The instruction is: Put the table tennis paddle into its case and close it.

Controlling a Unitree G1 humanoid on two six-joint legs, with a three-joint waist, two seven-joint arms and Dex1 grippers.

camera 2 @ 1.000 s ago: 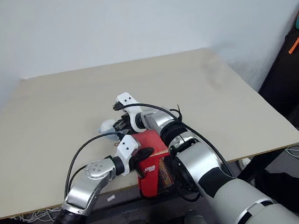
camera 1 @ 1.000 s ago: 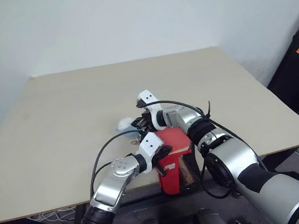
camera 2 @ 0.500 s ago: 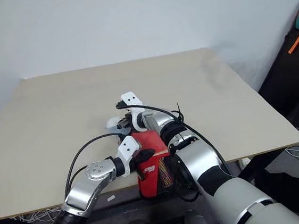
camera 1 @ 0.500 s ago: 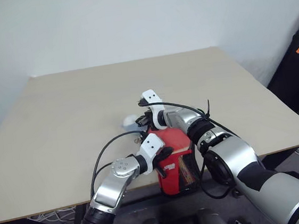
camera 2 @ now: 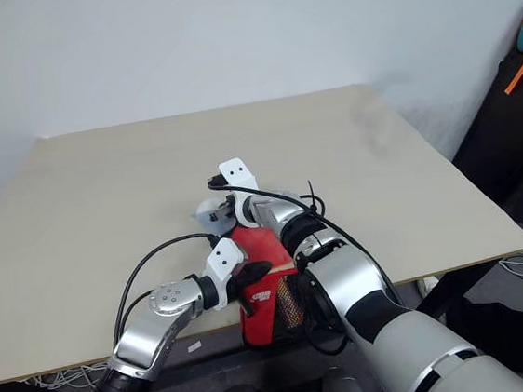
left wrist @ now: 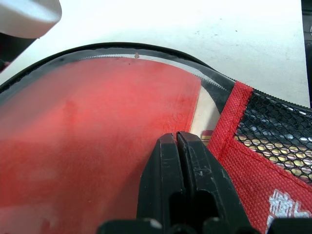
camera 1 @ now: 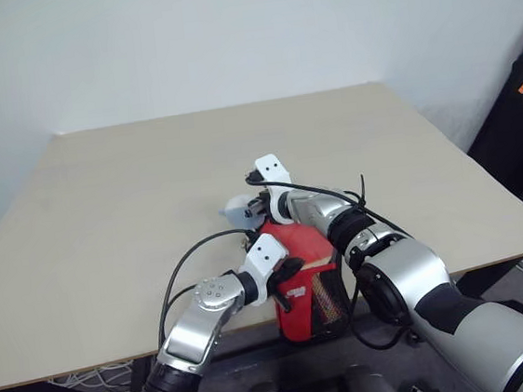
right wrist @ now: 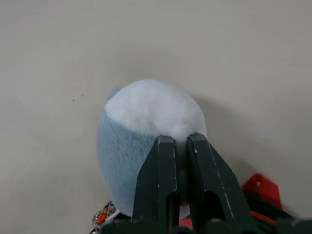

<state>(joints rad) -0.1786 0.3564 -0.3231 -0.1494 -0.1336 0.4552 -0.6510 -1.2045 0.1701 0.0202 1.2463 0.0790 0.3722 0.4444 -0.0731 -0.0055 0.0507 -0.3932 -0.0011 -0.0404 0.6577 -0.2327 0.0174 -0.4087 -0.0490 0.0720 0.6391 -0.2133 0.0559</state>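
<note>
The case (camera 1: 305, 280) lies at the near edge of the table (camera 1: 103, 203), its lower end with the black mesh hanging over that edge. Through its clear panel the table tennis paddle (left wrist: 87, 146) shows inside, red face filling the round part, pale handle under the mesh. A white logo sits on the red cloth, too small to read. The left gripper (left wrist: 177, 141), fingers pressed together, rests on the clear panel. The right gripper (right wrist: 176, 144), fingers together, pinches a small blue-and-white plush charm (right wrist: 146, 122) just beyond the case. The rest of the tabletop lies bare
</note>
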